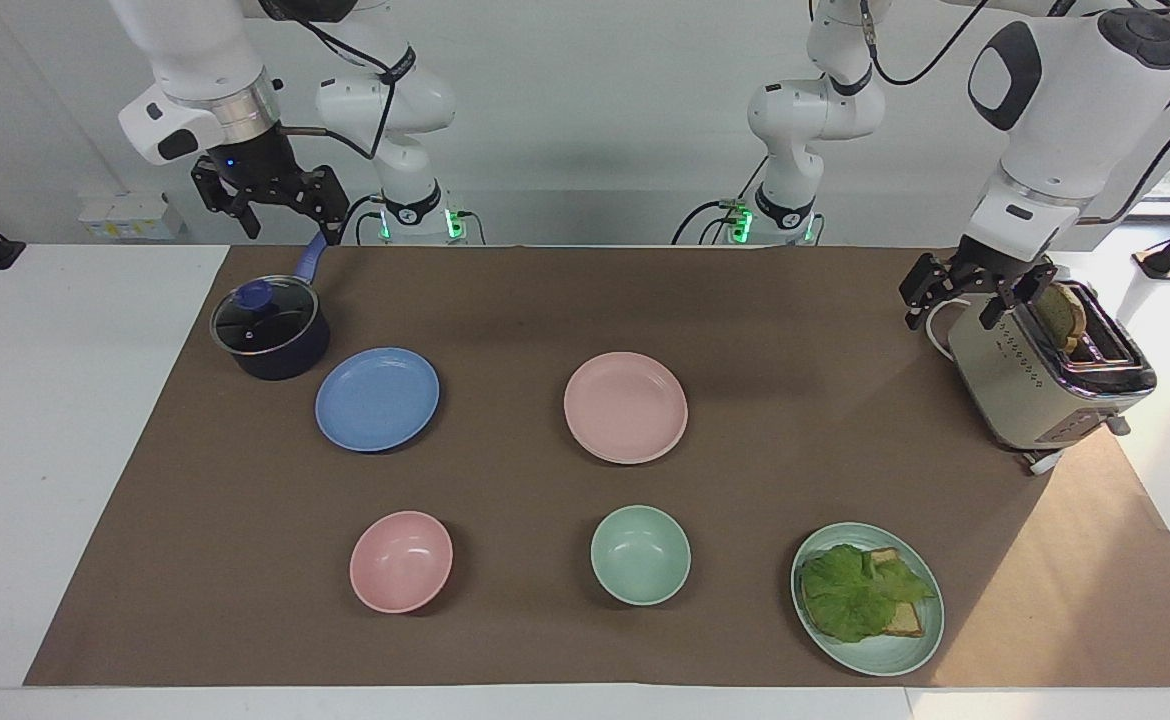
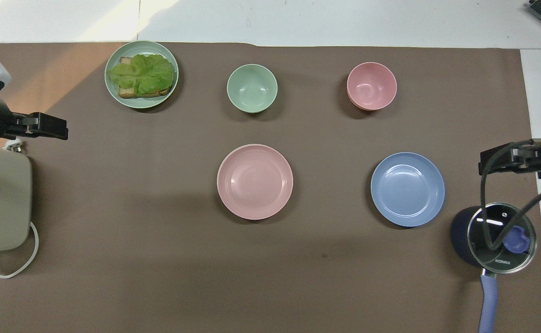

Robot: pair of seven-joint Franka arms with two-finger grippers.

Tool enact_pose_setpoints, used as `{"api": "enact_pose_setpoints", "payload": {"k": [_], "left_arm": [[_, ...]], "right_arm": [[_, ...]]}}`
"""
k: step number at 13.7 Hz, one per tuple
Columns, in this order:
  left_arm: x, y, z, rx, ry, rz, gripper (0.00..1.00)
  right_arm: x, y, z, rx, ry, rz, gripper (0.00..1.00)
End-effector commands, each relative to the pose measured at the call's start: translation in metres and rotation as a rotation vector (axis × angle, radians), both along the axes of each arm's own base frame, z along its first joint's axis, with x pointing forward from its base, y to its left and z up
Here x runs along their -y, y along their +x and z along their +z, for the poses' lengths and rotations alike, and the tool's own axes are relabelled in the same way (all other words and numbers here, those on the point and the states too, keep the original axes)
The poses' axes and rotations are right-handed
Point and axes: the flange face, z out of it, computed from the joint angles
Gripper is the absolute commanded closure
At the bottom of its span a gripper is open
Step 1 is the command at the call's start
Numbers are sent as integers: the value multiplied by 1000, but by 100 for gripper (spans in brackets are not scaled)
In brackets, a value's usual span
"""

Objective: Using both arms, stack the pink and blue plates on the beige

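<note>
Toaster (image 2: 2, 199) and saucepan handle (image 2: 487, 303) cut off by the overhead view's edges.

A pale pink round matte plate (image 1: 626, 407) and a medium blue round matte plate (image 1: 377, 399) lie apart on brown paper (image 1: 505, 300); the open left gripper (image 1: 957, 298) hangs empty beside a beige metal toaster (image 1: 1045, 380)
</note>
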Motion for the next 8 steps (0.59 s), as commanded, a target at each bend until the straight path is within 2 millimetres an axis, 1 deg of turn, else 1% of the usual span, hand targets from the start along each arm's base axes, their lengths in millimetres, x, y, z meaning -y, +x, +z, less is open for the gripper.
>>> {"api": "enact_pose_setpoints", "payload": {"k": [1, 4, 6, 8], "left_arm": [[-6, -4, 10, -6, 22, -36, 0], [-7, -3, 10, 0, 18, -28, 0], [-8, -4, 10, -4, 19, -31, 0], [-10, -4, 10, -6, 19, -27, 0]], "right_arm": [[20, -2, -19, 45, 22, -43, 0], [25, 6, -58, 54, 22, -32, 0], [32, 8, -97, 20, 22, -27, 0], [44, 8, -132, 25, 21, -7, 0]]}}
